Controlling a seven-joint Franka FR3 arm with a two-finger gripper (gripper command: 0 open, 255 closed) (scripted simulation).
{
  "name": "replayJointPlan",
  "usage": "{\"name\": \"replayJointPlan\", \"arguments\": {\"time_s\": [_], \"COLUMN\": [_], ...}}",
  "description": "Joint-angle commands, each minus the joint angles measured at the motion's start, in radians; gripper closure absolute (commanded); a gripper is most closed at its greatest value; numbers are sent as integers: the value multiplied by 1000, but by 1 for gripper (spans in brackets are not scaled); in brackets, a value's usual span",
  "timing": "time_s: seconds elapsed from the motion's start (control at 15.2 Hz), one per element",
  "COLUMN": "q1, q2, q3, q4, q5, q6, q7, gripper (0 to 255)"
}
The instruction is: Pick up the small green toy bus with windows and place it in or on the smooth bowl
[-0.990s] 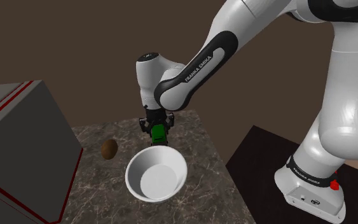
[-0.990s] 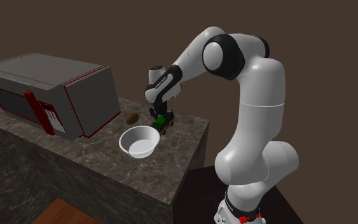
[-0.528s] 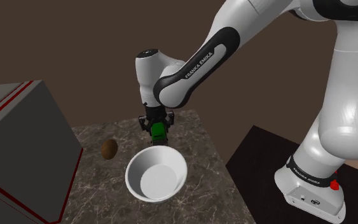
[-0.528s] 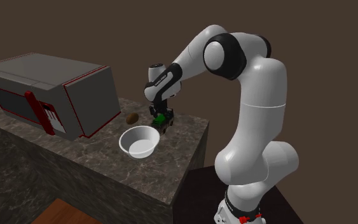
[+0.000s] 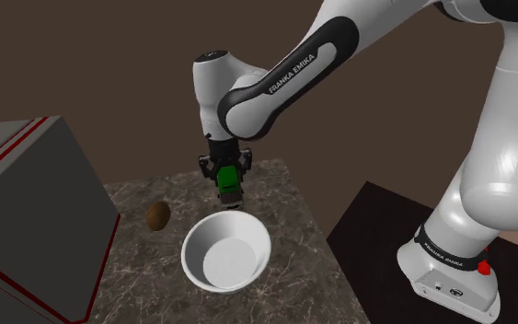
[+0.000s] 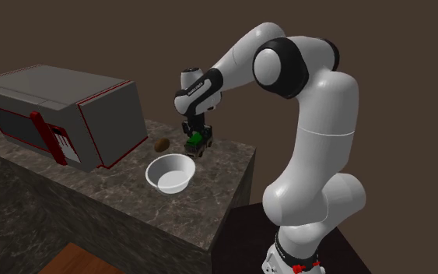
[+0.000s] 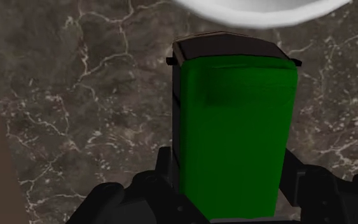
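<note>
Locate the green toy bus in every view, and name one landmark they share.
Shoulder view: green toy bus at centre, just above the white bowl.
Second exterior view: left of centre, up-right of the bowl.
Wrist view: clasped in the tool, bowl rim beyond it.
Shared landmark: the white bowl.

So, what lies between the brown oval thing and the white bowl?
Only bare dark marbled countertop, in the shoulder view, separates the brown oval thing from the white bowl.

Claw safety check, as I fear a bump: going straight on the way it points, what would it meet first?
Probably the marbled counter: the claw points down, clasping the green bus, whose end hangs over bare stone just short of the white bowl.
</note>
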Motion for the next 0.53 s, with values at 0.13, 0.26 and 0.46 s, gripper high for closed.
{"name": "replayJointPlan", "arguments": {"time_s": [0.13,0.26,0.46], "q1": [-4,-6,-9], "q2": [-32,-47,-69], "q3": [7,9,12], "q4": [23,34,51], "q5": [23,33,47], "q6": [-50,-74,-110], "q7": [-15,-23,-33], "gripper": [255,255,255]}}
